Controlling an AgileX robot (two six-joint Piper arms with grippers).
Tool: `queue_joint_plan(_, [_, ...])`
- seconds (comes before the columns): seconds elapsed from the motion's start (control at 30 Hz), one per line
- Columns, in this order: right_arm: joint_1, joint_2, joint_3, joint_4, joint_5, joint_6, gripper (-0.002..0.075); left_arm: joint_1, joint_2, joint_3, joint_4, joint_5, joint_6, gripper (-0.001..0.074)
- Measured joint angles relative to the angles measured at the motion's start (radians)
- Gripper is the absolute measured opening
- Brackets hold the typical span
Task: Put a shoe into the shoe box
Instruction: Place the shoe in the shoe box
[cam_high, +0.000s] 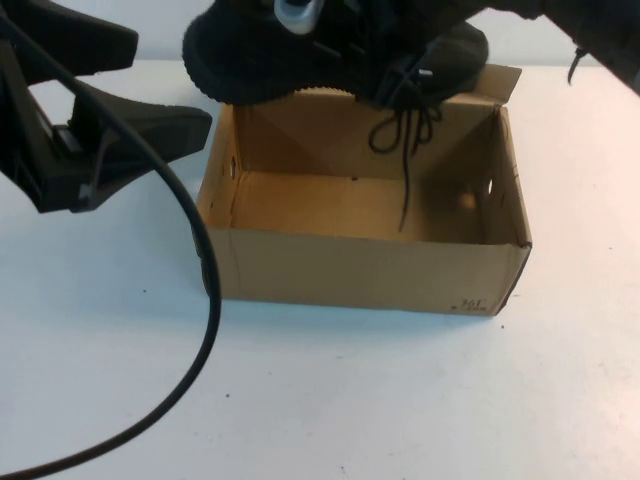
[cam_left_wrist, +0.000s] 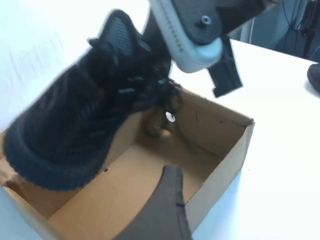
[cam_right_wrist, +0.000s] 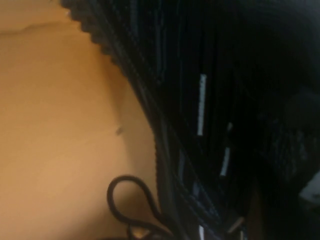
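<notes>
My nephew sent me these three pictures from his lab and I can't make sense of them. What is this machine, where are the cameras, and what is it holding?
It is a robot with two arms, each ending in a gripper. One picture looks down from a raised camera; the others come from cameras on each wrist. On the white table stands an open box. The right gripper, seen in the left wrist picture, holds a shoe above the box, laces dangling inside. The left gripper waits open left of the box, holding nothing. The right wrist picture shows the shoe close up.

small dark print on shoe box (cam_high: 380, 270), unreadable
</notes>
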Motion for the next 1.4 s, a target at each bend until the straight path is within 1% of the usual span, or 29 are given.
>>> queue_joint_plan(0.1, [-0.001,0.017,-0.004,-0.017,-0.054,0.002,0.0015,0.000,0.000,0.000,0.002,0.000,-0.004,0.0670])
queue_joint_plan(0.27, [-0.034,0.065,-0.010,-0.007,-0.068,0.002,0.0014,0.000,0.000,0.000,0.005,0.000,-0.009,0.0670])
queue_joint_plan(0.47, [-0.114,0.147,-0.010,0.086,-0.062,-0.002,0.0014,0.000,0.000,0.000,0.009,0.000,-0.027,0.0670])
queue_joint_plan(0.63, [-0.159,0.202,-0.010,0.154,-0.075,-0.037,0.0014,0.000,0.000,0.000,0.010,0.002,-0.030,0.0670])
queue_joint_plan(0.97, [-0.167,0.277,-0.010,0.233,-0.095,-0.096,0.0014,0.000,0.000,0.000,0.012,0.006,-0.035,0.0670])
queue_joint_plan(1.23, [-0.167,0.284,-0.010,0.278,-0.067,-0.100,0.0013,0.000,0.000,0.000,0.012,0.008,-0.037,0.0670])
queue_joint_plan(1.4, [-0.167,0.259,-0.010,0.313,-0.018,-0.100,0.0013,0.000,0.000,0.000,0.012,0.010,-0.037,0.0671])
